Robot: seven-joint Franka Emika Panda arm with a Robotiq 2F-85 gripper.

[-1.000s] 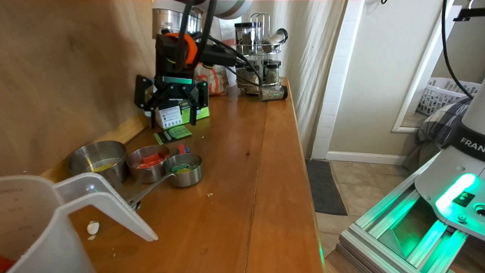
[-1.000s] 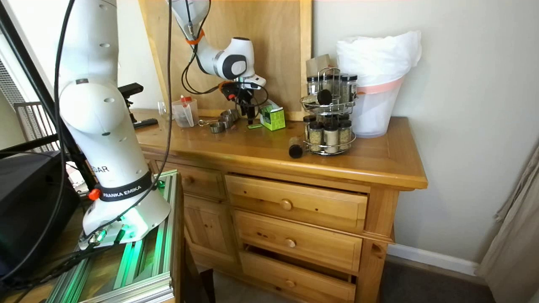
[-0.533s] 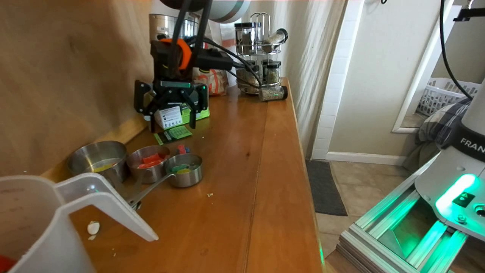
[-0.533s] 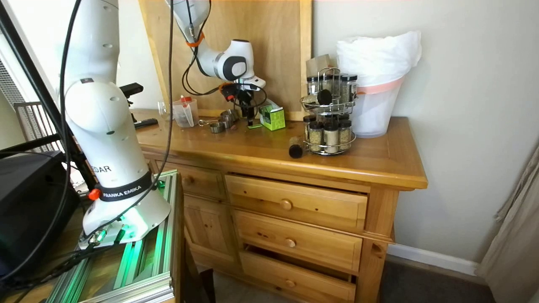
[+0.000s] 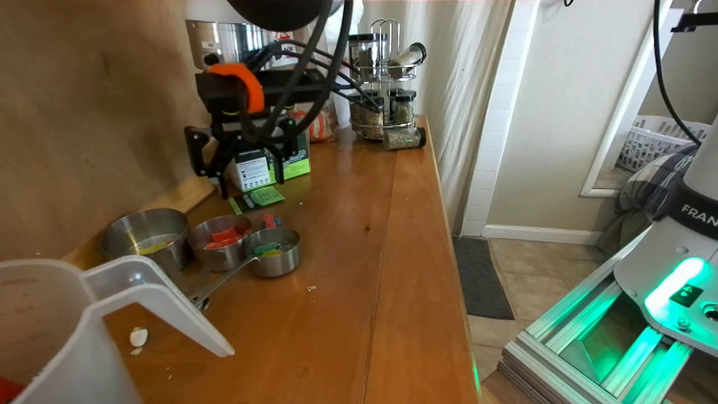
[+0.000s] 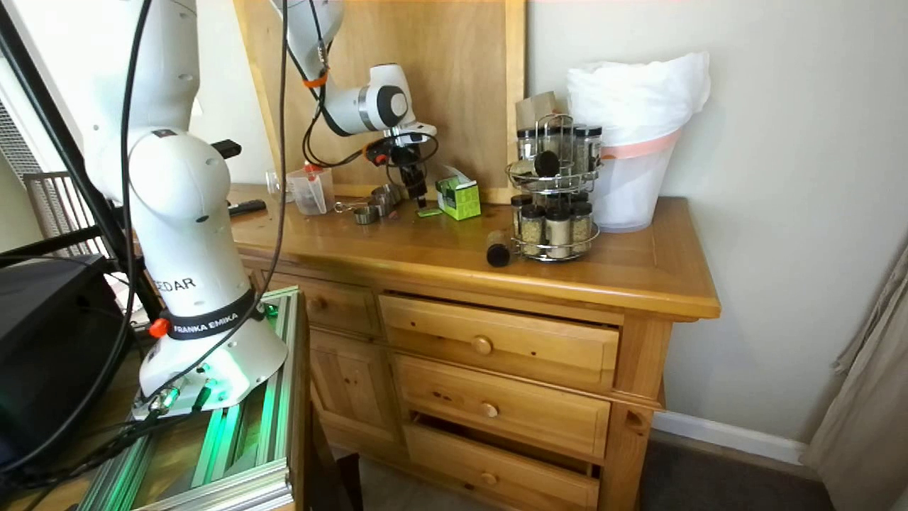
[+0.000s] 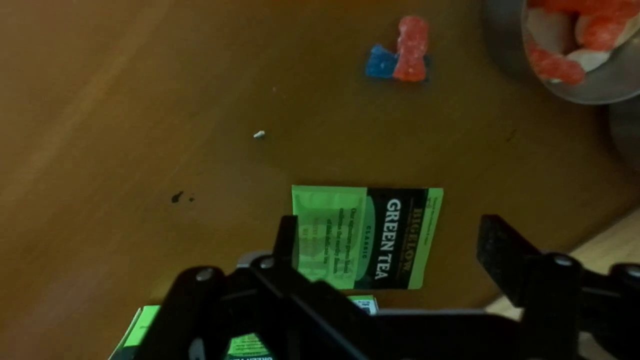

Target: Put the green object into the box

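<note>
The green object is a flat green and black tea packet (image 7: pixel 395 237) lying on the wooden dresser top. It also shows in both exterior views (image 5: pixel 263 197) (image 6: pixel 429 212). The box is a small green carton with a white panel (image 5: pixel 255 172), standing just behind the packet. In an exterior view its pale flap stands up from the box (image 6: pixel 464 202). At the bottom of the wrist view the box is mostly hidden by the gripper. My gripper (image 7: pixel 390 232) is open and empty above the packet. One finger (image 7: pixel 286 237) overlaps the packet's edge in that view; the other is beyond it.
Metal measuring cups (image 5: pixel 280 264) with candies stand near the packet. A red candy (image 7: pixel 412 47) and a blue candy (image 7: pixel 381 62) lie close by. A plastic measuring jug (image 5: pixel 50 336), a fallen spice jar (image 6: pixel 498 252) and a wooden panel (image 6: pixel 468 71) are around.
My gripper has shifted slightly and tilted, its wrist leaning toward the measuring cups. It stays open. The packet and the box have not moved.
</note>
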